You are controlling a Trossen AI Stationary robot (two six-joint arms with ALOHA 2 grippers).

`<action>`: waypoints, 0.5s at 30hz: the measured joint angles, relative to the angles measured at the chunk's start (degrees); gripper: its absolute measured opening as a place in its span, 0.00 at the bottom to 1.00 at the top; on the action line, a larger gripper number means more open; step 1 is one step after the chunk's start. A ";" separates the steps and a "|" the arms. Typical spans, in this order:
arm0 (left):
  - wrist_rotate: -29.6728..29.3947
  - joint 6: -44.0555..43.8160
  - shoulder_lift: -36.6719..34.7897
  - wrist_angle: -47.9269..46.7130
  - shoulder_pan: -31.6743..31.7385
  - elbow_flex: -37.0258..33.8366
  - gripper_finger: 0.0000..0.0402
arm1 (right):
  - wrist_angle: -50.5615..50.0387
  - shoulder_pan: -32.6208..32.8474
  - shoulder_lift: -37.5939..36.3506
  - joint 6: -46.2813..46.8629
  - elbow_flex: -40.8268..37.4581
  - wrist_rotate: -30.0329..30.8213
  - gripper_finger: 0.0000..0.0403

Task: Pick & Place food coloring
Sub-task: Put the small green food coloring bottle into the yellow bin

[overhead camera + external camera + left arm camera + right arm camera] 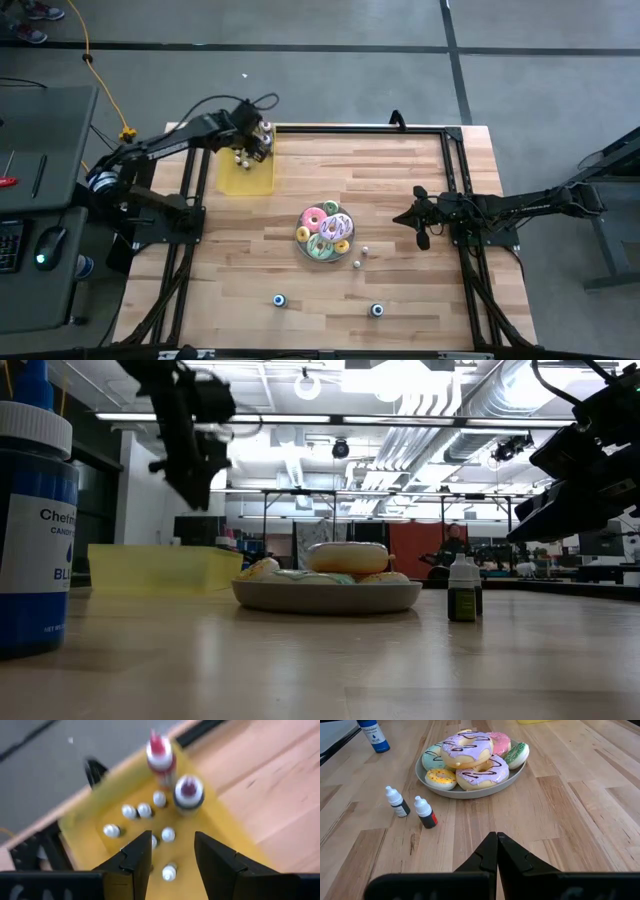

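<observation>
Yellow tray (210, 820); food coloring (168, 834) upright inside

A big blue-labelled white-capped bottle (30, 520) looms close; beyond lie a translucent yellow tray (160, 570), a grey plate (325, 596) of frosted doughnuts (347, 557) — and two small dark bottles (462, 588).

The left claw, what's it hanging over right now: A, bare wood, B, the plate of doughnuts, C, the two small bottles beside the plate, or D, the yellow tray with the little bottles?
D: the left claw hangs open over the yellow tray, with small bottles standing in it below.
</observation>
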 joint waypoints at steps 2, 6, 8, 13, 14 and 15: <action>-0.28 1.07 -1.24 -0.59 -0.81 2.55 0.36 | 0.01 0.02 0.01 0.00 0.01 -0.02 0.00; -0.23 3.53 -2.23 -1.95 -3.36 8.48 0.36 | -0.02 0.02 0.00 0.00 0.00 -0.01 0.00; -0.83 4.78 -2.23 -2.48 -5.17 11.34 0.36 | -0.02 0.02 0.01 0.00 0.02 -0.01 0.00; -1.15 8.87 -1.27 -1.84 -10.91 16.68 0.36 | 0.00 0.02 0.02 0.00 0.01 -0.02 0.00; -1.01 9.53 -0.79 -1.85 -12.08 17.63 0.36 | -0.02 0.01 0.02 0.00 0.01 0.01 0.00; -0.26 10.65 -0.21 -2.12 -12.96 18.54 0.36 | -0.02 0.01 0.00 0.00 0.01 0.00 0.00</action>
